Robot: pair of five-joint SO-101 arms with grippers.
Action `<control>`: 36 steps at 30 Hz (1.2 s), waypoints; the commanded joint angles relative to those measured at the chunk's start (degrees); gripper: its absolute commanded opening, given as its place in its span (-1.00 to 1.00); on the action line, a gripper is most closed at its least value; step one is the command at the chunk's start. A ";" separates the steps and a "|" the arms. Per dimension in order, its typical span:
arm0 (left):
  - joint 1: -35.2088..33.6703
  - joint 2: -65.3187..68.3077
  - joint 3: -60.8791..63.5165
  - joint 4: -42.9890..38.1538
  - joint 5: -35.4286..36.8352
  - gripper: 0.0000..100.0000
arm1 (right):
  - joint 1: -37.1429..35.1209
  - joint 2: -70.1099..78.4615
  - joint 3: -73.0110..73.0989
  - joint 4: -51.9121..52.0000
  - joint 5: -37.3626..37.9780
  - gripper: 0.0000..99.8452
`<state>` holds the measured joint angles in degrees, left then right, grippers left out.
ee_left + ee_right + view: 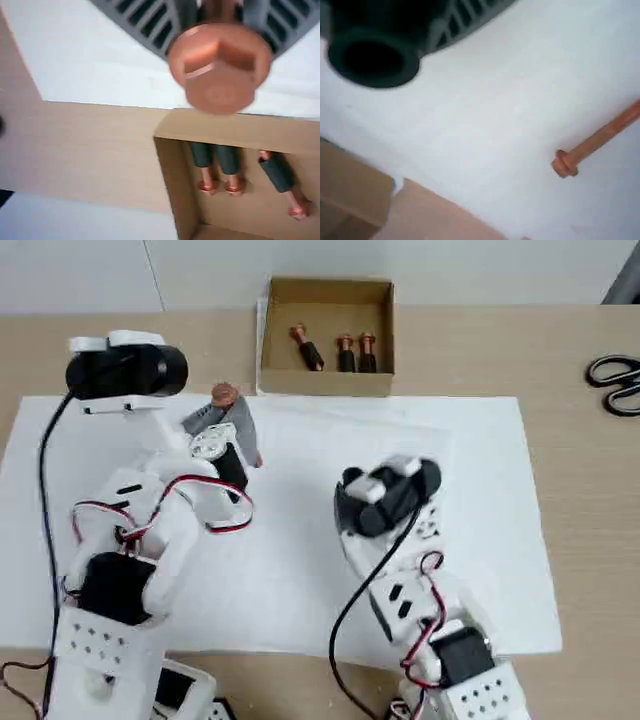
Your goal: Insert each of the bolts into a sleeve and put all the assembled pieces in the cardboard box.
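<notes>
My left gripper is shut on a copper bolt near the white sheet's far edge, left of the cardboard box. In the left wrist view the bolt's hex head faces the camera between grey fingers. The box holds three sleeved bolts. My right gripper is shut on a black sleeve, held above the sheet at mid-table. The right wrist view has a copper bolt farther off, its shaft running out of frame; I cannot tell if it is the held one.
A white sheet covers most of the wooden table. Black scissors lie at the far right edge. The right arm's body stands over the sheet's middle, right of the left arm.
</notes>
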<state>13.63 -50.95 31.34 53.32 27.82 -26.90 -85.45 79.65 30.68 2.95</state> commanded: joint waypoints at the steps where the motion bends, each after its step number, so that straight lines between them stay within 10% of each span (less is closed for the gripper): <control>1: 3.08 -1.14 2.59 -5.80 1.05 -0.99 | -1.19 -5.93 2.99 -1.98 0.35 -0.99; 36: 15.65 -1.58 9.45 -12.57 1.14 -0.99 | -5.58 -13.67 8.97 0.04 -4.75 -0.99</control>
<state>29.10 -50.95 41.10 42.51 28.62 -32.18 -98.11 89.05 30.86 -1.45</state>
